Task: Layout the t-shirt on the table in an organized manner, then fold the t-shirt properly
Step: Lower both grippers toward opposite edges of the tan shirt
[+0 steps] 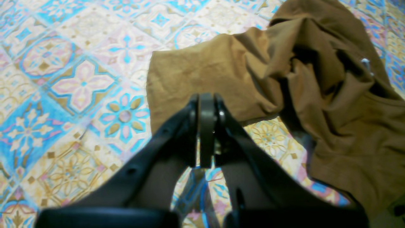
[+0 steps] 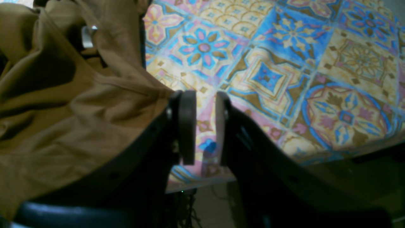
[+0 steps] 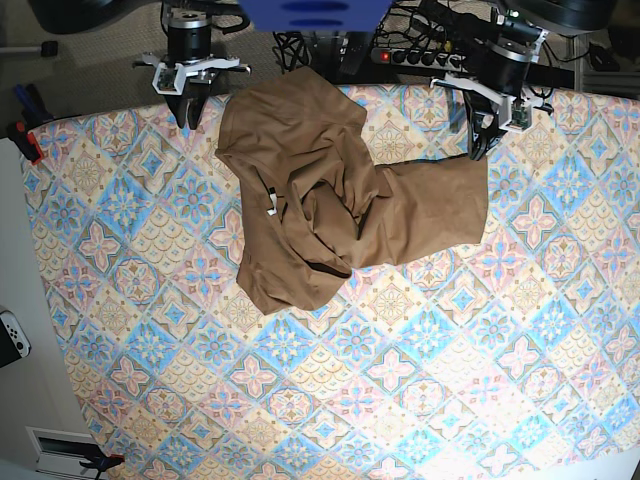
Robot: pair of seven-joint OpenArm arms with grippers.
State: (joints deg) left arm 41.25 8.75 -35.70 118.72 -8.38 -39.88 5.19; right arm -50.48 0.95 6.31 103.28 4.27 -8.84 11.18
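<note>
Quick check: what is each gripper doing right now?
Left gripper: shut, holding nothing, beside the t-shirt.
Right gripper: slightly open, empty.

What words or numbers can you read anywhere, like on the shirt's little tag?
None can be read.
The small white tag inside the neck of the t-shirt: too small and blurred to show any writing.
The t-shirt itself: plain brown, no print or logo visible.
The table: only flower and diamond patterns, no letters.
</note>
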